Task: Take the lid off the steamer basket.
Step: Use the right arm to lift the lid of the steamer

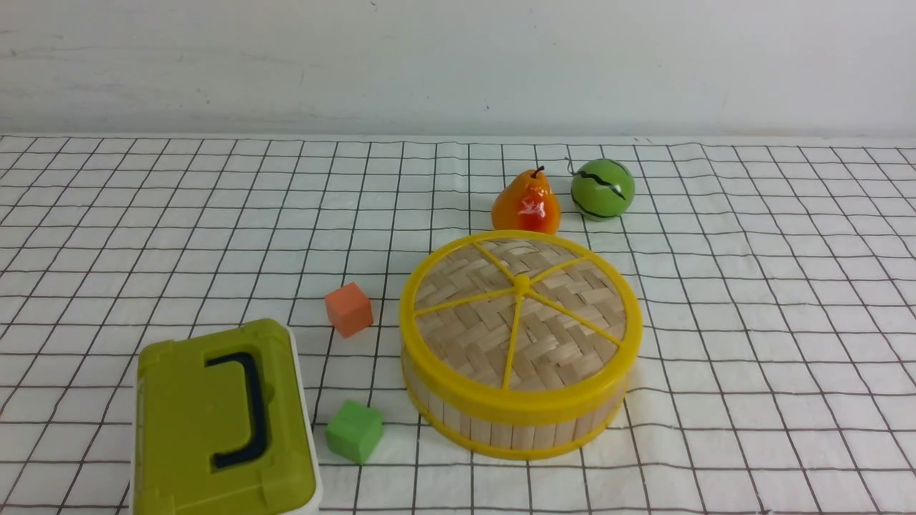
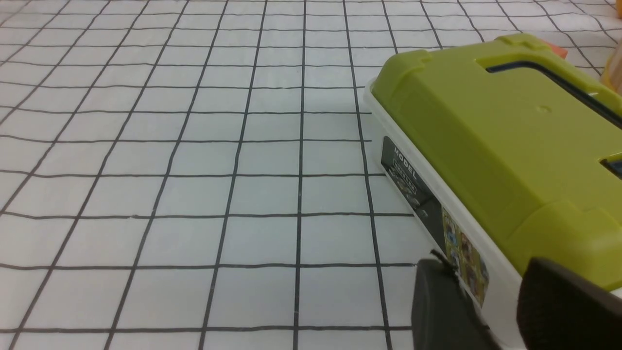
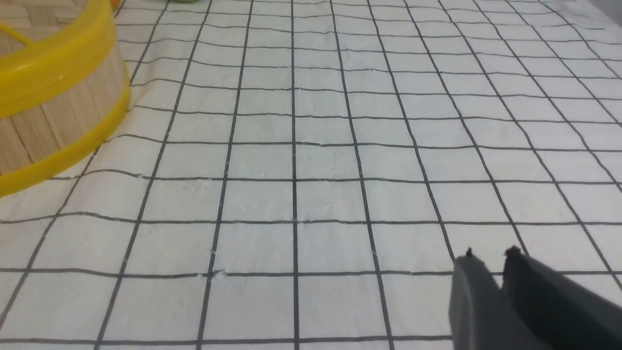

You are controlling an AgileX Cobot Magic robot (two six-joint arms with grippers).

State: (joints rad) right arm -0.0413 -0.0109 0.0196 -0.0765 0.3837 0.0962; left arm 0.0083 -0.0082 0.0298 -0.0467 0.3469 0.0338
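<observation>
Yellow-rimmed bamboo lid (image 1: 519, 315) is sitting flat on the steamer basket (image 1: 512, 429), covering its top; basket is resting on the white grid cloth (image 1: 751, 322), approx. mid-table, slightly to the right in front view. L gripper (image 2: 478, 282) is hovering near the olive-green box (image 2: 495, 126), jaws standing apart w/ a gap btwn fingertips, nothing btwn them that I can make out; can't tell if it's touching the box's white side. R gripper (image 3: 491, 253) is showing over bare cloth, well apart from basket, jaws standing slightly apart, narrow gap, holding nothing. Neither gripper is showing in front view. Pear (image 1: 527, 204), orange-red w/ dark stem, is standing just behind the basket; green ball (image 1: 603, 189) w/ dark stripes is lying beside it, on the right. Orange block (image 1: 349, 310) & green block (image 1: 355, 431) are lying btwn box and basket, orange one farther back, green one nearer the cam. Box is lying at front left, dark handle (image 1: 247, 411) facing up, bottom edge running out of front view. White wall (image 1: 458, 64) is filling the bkgd.
</observation>
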